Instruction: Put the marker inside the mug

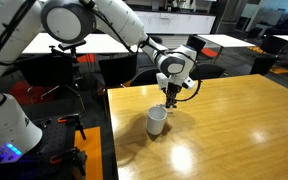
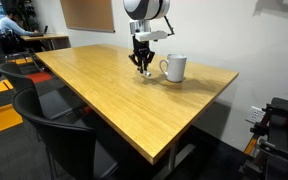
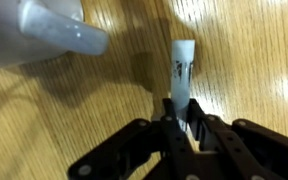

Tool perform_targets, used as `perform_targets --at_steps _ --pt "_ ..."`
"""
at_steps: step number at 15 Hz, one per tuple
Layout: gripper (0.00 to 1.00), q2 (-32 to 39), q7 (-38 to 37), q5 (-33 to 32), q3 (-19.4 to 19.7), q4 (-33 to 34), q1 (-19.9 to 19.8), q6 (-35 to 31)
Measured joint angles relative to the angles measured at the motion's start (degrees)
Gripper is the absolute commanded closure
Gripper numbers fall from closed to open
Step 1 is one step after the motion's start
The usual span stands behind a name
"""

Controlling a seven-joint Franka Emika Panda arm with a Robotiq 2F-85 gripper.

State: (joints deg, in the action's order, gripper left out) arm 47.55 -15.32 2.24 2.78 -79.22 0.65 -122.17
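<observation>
The white mug (image 1: 156, 121) stands upright on the wooden table (image 1: 234, 120); it also shows in an exterior view (image 2: 175, 67) and, blurred, at the top left of the wrist view (image 3: 44, 35). My gripper (image 1: 171, 100) hangs low over the table just beside the mug, also seen in an exterior view (image 2: 144, 68). In the wrist view the fingers (image 3: 181, 112) are closed on the marker (image 3: 183, 65). Here it looks like a thin pale stick with dark print, and its far end points away from the jaws. The marker is beside the mug, outside it.
Dark office chairs (image 2: 59, 125) stand along the table's edge. More tables and chairs (image 1: 224, 45) fill the room behind. The robot base and some equipment (image 1: 14, 130) sit next to the table. A person sits at a far desk (image 2: 12, 25).
</observation>
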Motion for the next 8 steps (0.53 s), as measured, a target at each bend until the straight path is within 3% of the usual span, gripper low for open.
perform_targets --at_steps 8 --pt "0.95 -4.5 1.9 -5.9 0.1 0.3 1.0 5.2"
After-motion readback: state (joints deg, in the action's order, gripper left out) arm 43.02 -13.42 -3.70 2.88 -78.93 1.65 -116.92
